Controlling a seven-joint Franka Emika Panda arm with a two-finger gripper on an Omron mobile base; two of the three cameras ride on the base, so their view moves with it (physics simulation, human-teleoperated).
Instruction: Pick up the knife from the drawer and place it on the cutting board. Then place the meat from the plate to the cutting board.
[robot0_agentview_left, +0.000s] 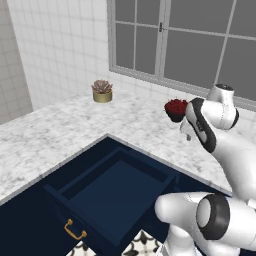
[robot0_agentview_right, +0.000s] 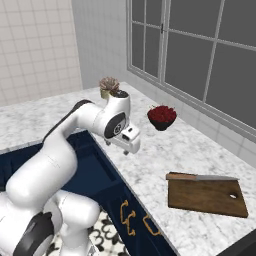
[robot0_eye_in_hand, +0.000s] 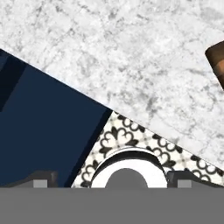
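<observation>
Knife (robot0_agentview_right: 205, 177) lies along far edge of cutting board (robot0_agentview_right: 207, 196), right side of marble table (robot0_agentview_right: 165, 150): step 1 judged done. Drawer (robot0_agentview_left: 107, 192) open, w/ nothing inside. Gripper (robot0_agentview_right: 118, 148) hovers over table edge near drawer; its fingers (robot0_eye_in_hand: 43, 179) spread wide, holding nothing. Meat transfer judged left to do.

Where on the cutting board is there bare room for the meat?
The knife lies along the far edge of the cutting board; everything nearer than it is bare wood, apart from the small hole near one corner. Bare marble counter also runs from the board to the berry bowl.
</observation>
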